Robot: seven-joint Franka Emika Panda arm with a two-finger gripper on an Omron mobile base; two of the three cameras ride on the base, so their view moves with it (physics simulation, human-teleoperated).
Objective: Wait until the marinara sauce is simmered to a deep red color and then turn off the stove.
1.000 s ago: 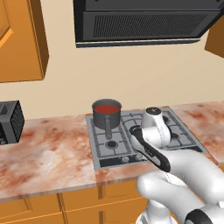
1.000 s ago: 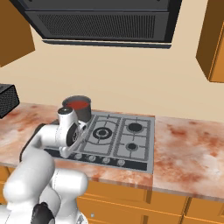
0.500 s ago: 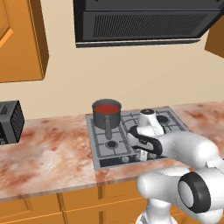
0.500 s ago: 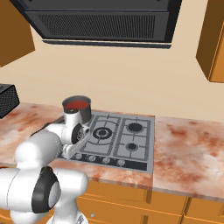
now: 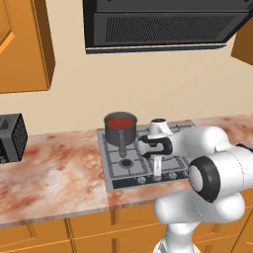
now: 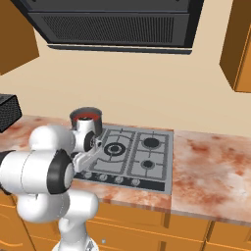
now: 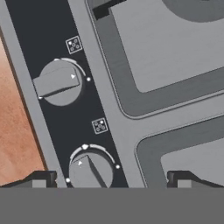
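Left base view: sauce deep red in pan on stove back-left burner; gripper low over front knob row.
Right base view: same pose.
Hand view: fingers spread wide, straddling lower knob; upper knob beyond. Step looks like knob approach; next, descend, pinch, twist off.

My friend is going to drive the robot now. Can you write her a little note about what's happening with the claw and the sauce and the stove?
Claw: open, holding nothing, hanging just above the stove's knob row, nearest knob between its tips.
Marinara sauce: red, in the small saucepan on the stove's back left burner.
Done: arm brought down to the knobs.
Left: judge whether the sauce is deep red enough, then close on the right knob and turn it off. I cannot tell which knob runs that burner.
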